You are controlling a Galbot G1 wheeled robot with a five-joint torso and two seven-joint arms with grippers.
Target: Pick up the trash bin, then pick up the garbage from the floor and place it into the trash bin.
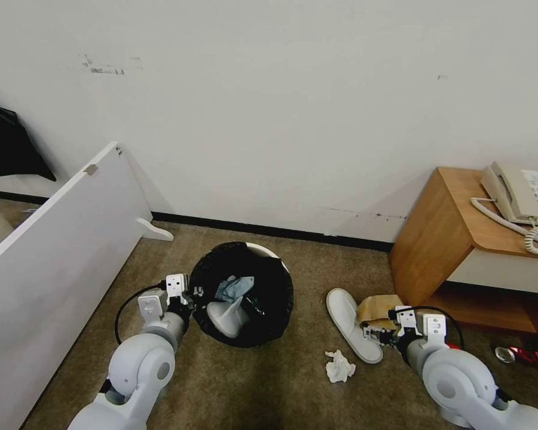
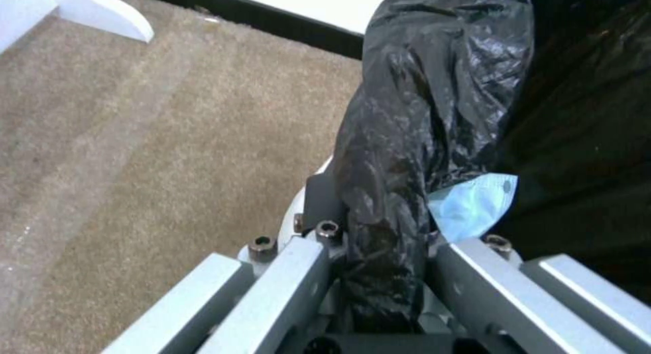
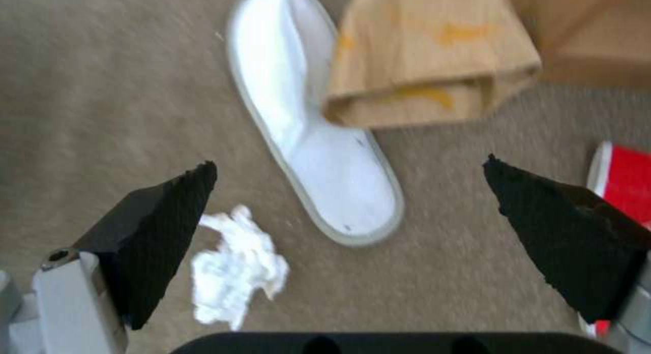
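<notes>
Currently the left gripper (image 2: 380, 272) is clamping only the trash bin's (image 1: 242, 294) bag-covered rim, risking slippage, while the right gripper (image 3: 349, 191) is hanging agape over the white slipper (image 3: 319, 140).

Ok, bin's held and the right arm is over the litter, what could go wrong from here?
The left gripper pinches mostly the trash bin's black liner at the rim, so it could slip. The right gripper hangs open above the slipper, tissue and paper bag, and might catch two.

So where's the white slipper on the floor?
In the head view the white slipper lies on the carpet right of the trash bin, with the brown paper bag at its far side and a crumpled white tissue just in front.
</notes>
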